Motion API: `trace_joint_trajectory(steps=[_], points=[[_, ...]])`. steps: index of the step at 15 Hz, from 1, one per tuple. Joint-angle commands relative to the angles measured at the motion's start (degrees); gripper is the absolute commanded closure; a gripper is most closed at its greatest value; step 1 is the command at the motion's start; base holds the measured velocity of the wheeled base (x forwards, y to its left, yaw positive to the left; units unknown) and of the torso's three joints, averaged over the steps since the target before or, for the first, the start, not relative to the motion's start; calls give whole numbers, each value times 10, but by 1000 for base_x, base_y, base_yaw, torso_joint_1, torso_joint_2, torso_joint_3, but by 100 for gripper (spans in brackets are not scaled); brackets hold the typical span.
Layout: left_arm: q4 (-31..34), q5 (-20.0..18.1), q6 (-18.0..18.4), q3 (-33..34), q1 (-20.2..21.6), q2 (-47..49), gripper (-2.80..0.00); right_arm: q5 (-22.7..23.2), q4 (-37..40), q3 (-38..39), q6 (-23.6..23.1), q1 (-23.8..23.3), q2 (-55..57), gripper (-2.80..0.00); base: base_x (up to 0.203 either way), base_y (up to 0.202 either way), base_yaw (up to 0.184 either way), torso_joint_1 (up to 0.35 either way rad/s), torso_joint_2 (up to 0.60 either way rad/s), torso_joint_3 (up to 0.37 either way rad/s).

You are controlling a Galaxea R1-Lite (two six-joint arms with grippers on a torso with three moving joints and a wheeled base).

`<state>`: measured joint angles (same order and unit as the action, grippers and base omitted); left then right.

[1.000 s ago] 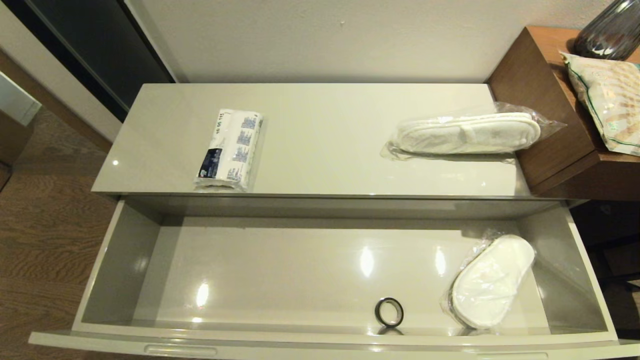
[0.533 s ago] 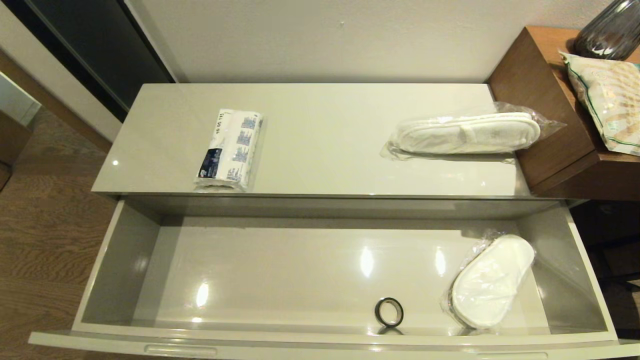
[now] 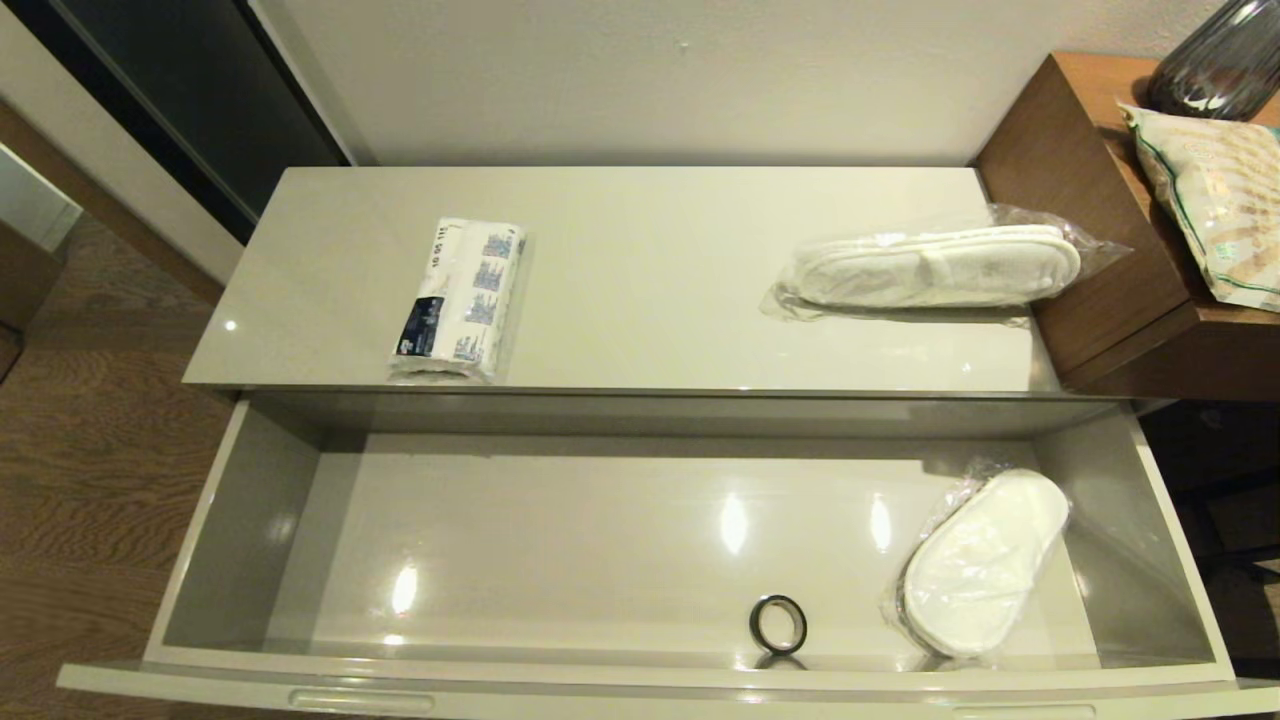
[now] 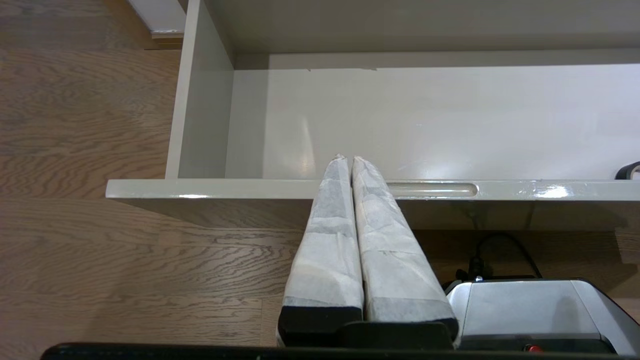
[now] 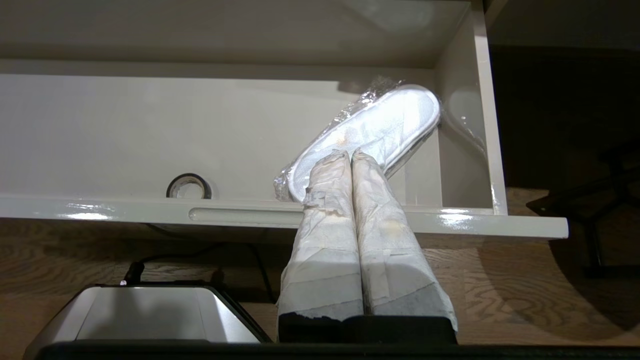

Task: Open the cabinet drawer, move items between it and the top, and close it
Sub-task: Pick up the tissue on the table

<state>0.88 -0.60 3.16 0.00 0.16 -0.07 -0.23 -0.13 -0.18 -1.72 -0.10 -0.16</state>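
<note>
Grey-beige cabinet drawer [image 3: 240, 520] sits wide open with one wrapped slipper [image 3: 985, 563] inside; tissue pack [image 3: 457, 298] sits up top [image 3: 650, 270]. Left gripper [image 4: 346, 159] and right gripper [image 5: 347, 154] hover out front, both pressed together, holding nothing.

A: How much of the drawer [image 3: 240, 500] shows in the head view?

B: Its front edge is cut by the bottom of the frame, and so is the right-hand slot handle [image 3: 1025, 712]. Neither arm appears there at all.

A: And the print on the tissue pack [image 3: 458, 298]?

B: Too small to read.

A: The black ring [image 4: 631, 171]?

B: In the left wrist view the frame edge clips it. In the right wrist view the drawer's front rail hides the lower part.

A: The slippers in the drawer [image 5: 367, 137]?

B: The near end sits behind the right gripper [image 5: 350, 154]. The vase [image 3: 1222, 62] and snack bag [image 3: 1215, 195] on the wooden unit run out of frame.
</note>
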Motion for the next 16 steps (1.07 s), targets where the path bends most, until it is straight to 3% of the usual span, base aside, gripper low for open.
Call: trace_joint_trajectory(steps=[1, 6, 9, 12, 14, 16], points=[[0, 0, 0, 0, 0, 1, 0, 0, 0, 0, 0, 0, 1, 0, 0, 0, 0, 0, 0, 0], [7, -3, 14, -5, 0, 4, 0, 0, 0, 0, 0, 0, 2, 0, 0, 0, 0, 0, 0, 0], [96, 5, 22, -52, 0, 22, 0, 0, 0, 0, 0, 0, 1, 0, 0, 0, 0, 0, 0, 0], [113, 8, 22, -181, 3, 120, 0, 0, 0, 0, 0, 0, 1, 0, 0, 0, 0, 0, 0, 0], [154, 10, 4, -334, 5, 276, 0, 0, 0, 0, 0, 0, 2, 0, 0, 0, 0, 0, 0, 0], [243, 1, -8, -522, -3, 468, 0, 0, 0, 0, 0, 0, 1, 0, 0, 0, 0, 0, 0, 0]])
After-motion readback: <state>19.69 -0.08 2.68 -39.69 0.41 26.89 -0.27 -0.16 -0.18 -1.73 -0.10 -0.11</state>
